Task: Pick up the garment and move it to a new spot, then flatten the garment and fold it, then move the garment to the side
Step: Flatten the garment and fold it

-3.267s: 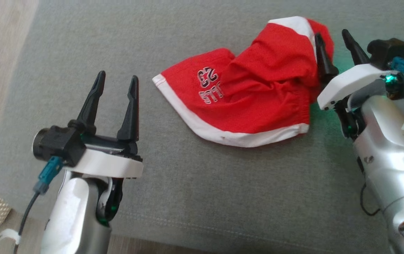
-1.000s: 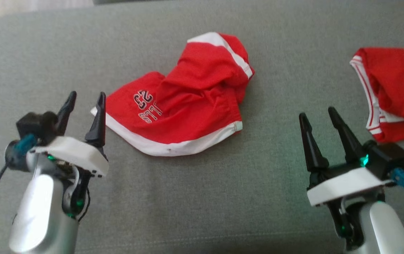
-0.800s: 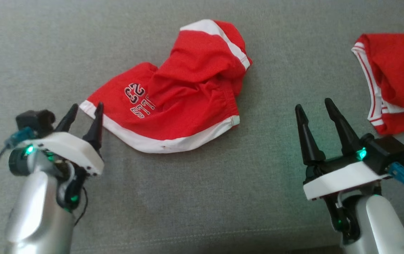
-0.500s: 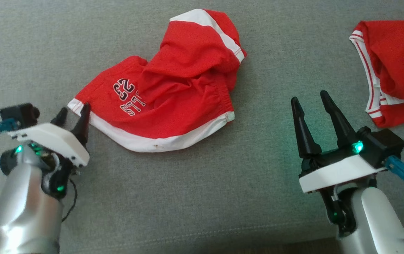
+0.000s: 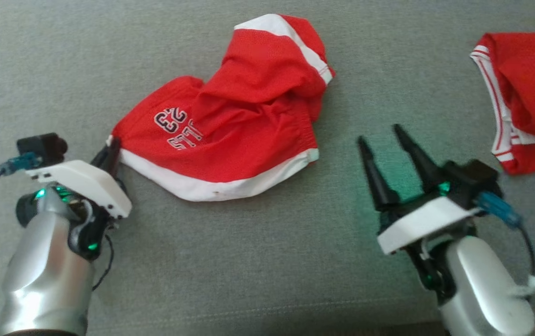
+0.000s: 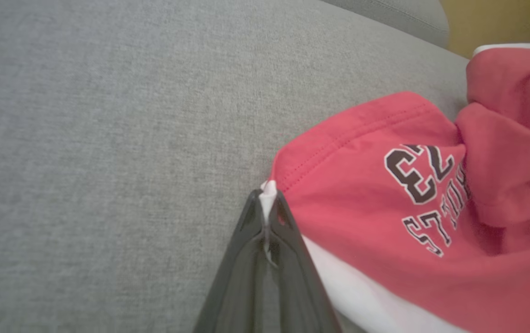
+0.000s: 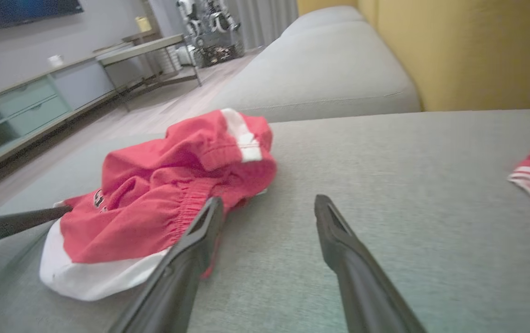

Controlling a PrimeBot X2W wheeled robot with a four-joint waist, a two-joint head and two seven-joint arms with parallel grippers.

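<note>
The left hand (image 5: pixel 111 156) is clenched on the shorts (image 5: pixel 230 121). Its two dark fingers are pressed together over the white-trimmed corner at the left end of the cloth. In the left wrist view a sliver of white hem shows pinched between the fingertips (image 6: pixel 250 222).

From that corner the shorts spread rightward, crumpled, on the grey sofa (image 5: pixel 267 261) seat. The printed number and letters face up near the gripped corner. A white band runs along the near edge, and one leg with a white stripe is folded over on the far side.

The right hand (image 5: pixel 379 135) is released, with its fingers spread and nothing between them. It stands near the right end of the shorts, beside the gathered waistband, with bare seat showing between them in the head view.

Farther right, well apart from the shorts, a second red garment (image 5: pixel 529 93) with white striped trim lies at the edge of the seat. A yellow backrest (image 7: pixel 477 51) rises behind the cushions.
</note>
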